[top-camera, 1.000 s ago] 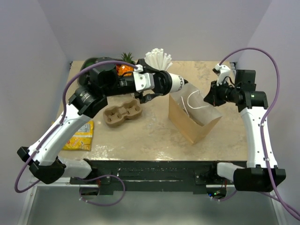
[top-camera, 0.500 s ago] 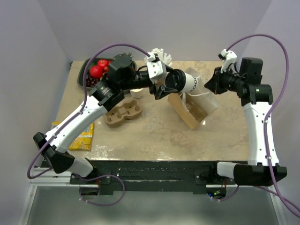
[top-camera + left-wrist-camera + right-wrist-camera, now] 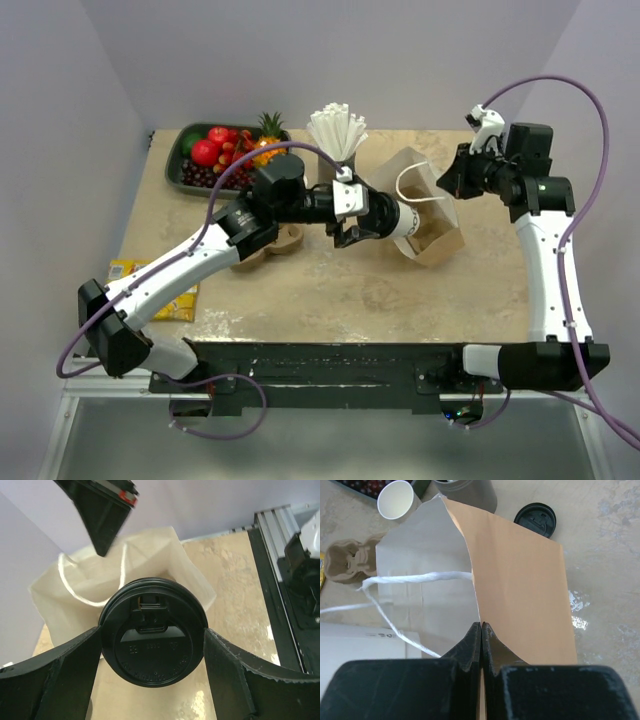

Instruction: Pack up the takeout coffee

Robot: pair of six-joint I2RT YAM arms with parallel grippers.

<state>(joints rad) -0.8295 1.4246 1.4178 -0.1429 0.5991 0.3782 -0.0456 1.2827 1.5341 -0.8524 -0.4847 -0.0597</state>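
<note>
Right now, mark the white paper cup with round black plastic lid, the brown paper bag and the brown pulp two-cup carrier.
white paper cup [image 3: 152, 640]: left wrist view, lid centre.
brown paper bag [image 3: 520, 590]: right wrist view, outer wall.
brown pulp carrier [image 3: 351, 562]: right wrist view, middle.

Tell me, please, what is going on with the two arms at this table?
The robot is packing a takeout coffee into a paper bag. The left gripper is clamped around the takeout coffee, held on its side with the black lid facing back toward the wrist, right at the mouth of the brown paper bag. The right gripper is pinched shut on the bag's top edge, holding it open. The cup is not yet released.
</note>
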